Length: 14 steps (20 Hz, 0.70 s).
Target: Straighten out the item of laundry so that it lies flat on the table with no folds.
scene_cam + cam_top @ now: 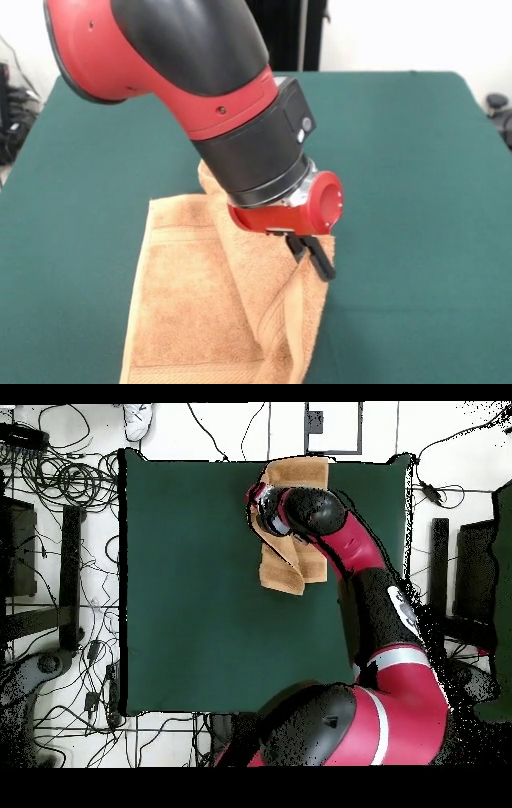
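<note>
Tool (310,254) angled down over the tan-orange towel (188,308), black fingers pressed together on a raised fold of cloth at its right-hand edge in the front view. Below and to the left of the tool, towel lying partly doubled over on the green surface (416,160), one ridge running from the tool toward the near edge.

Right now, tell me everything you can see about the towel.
The towel is tan-orange terry cloth with a woven band near its lower end. It lies on the green table, not flat: its right side is folded over in a long diagonal ridge, and cloth bunches up under the arm. The gripper is at that fold's upper edge. In the overhead view it sits at the table's far edge.
</note>
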### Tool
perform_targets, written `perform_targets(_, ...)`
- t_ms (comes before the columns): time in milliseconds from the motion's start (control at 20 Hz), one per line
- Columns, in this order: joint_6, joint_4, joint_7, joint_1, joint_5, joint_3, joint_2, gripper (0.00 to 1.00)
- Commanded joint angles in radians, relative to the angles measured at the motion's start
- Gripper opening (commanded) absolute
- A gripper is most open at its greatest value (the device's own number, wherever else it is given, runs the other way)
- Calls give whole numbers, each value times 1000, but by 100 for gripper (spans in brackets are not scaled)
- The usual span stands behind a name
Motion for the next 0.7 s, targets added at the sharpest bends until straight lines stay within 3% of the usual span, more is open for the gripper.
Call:
perform_targets(50, -40, 103, 257, 47, 60, 18, -8, 0)
perform_targets(700, -160, 208, 275, 35, 116, 60, -26, 0)
